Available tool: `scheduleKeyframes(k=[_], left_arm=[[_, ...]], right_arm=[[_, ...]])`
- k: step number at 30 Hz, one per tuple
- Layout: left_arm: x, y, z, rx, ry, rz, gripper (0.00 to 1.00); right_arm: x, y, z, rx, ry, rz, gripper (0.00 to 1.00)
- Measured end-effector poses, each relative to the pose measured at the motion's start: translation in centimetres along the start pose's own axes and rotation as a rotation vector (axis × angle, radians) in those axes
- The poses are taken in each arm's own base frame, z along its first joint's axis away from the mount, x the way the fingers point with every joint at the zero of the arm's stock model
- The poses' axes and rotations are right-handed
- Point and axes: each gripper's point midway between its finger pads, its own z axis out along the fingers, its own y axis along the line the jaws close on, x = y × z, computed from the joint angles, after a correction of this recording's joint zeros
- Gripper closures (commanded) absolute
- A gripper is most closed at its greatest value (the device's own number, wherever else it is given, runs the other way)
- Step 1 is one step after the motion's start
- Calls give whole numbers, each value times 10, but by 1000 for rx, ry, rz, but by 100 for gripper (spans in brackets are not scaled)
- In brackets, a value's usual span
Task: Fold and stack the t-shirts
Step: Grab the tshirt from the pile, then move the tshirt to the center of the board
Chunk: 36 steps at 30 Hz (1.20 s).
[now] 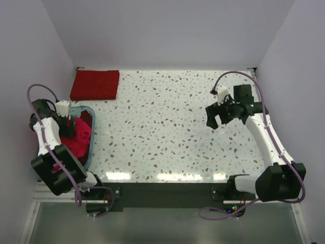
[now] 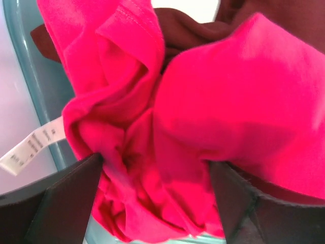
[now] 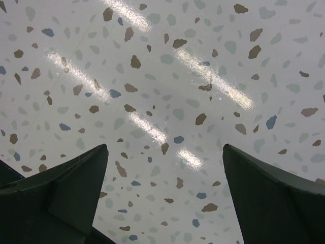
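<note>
A crumpled crimson-pink t-shirt (image 1: 78,138) lies in the translucent blue tub (image 1: 93,136) at the left edge, on top of a darker maroon shirt (image 1: 87,118). My left gripper (image 1: 66,124) is down in the tub, open, its jaws wide apart with the pink fabric (image 2: 228,101) bunched between them (image 2: 155,162). A white care label (image 2: 30,145) hangs from the shirt, and maroon cloth (image 2: 188,30) shows behind it. A folded red t-shirt (image 1: 95,84) lies flat at the back left corner. My right gripper (image 1: 216,116) hovers open and empty over the bare table (image 3: 165,147).
The tub wall (image 2: 35,76) is close on the left of my left gripper. The speckled white tabletop (image 1: 162,127) runs between the tub and my right arm. Pale grey walls enclose the table on three sides.
</note>
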Motion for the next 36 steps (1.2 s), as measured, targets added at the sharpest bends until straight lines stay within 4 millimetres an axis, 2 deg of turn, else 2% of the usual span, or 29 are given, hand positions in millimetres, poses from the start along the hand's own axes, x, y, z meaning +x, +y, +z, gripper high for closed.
scheduleKeyframes(k=[2,3,5,6,8,9,12,16,18,21,23,25,27,30,32,34,36], left_arm=[[2,3,8,-11,12,1,28],[2,5,10,-14,17,4,46],[1,7,12,-25,16,4,63],[0,9,12,-33,15,7,80],[-2,12,9,-40,8,12,96],[-4,13,6,-43,2,11,100],[-22,18,-17,-46,-58,16,100],[-74,23,-79,-72,-252,41,100],[-106,16,-118,-71,-371,75,100],[-158,-21,-175,5,-566,150,100],[-184,-57,-203,102,-663,200,100],[-212,-105,-231,241,-759,254,100],[-233,-141,-249,365,-810,265,100],[-258,-213,-276,580,-858,326,100],[-275,-248,-294,698,-887,345,100],[-291,-267,-311,788,-926,338,100],[-308,-275,-332,858,-979,304,100]], right_arm=[[1,0,0,-2,5,-7,1],[2,0,0,-3,7,-9,1],[2,1,-1,-3,5,-14,1],[1,1,-2,-3,2,-16,1],[0,2,-3,-3,-5,-21,1],[0,2,-4,-3,-8,-22,1],[-2,3,-7,-2,-19,-26,1],[-5,5,-12,3,-37,-35,1],[-6,5,-14,6,-43,-40,1],[-6,5,-15,8,-48,-43,1],[-6,5,-15,8,-48,-42,1],[-6,5,-15,9,-48,-42,1],[-6,5,-15,13,-46,-38,1],[-6,3,-16,24,-44,-31,1],[-6,2,-16,30,-43,-26,1],[-5,1,-18,43,-45,-20,1],[-5,1,-19,53,-50,-8,1]])
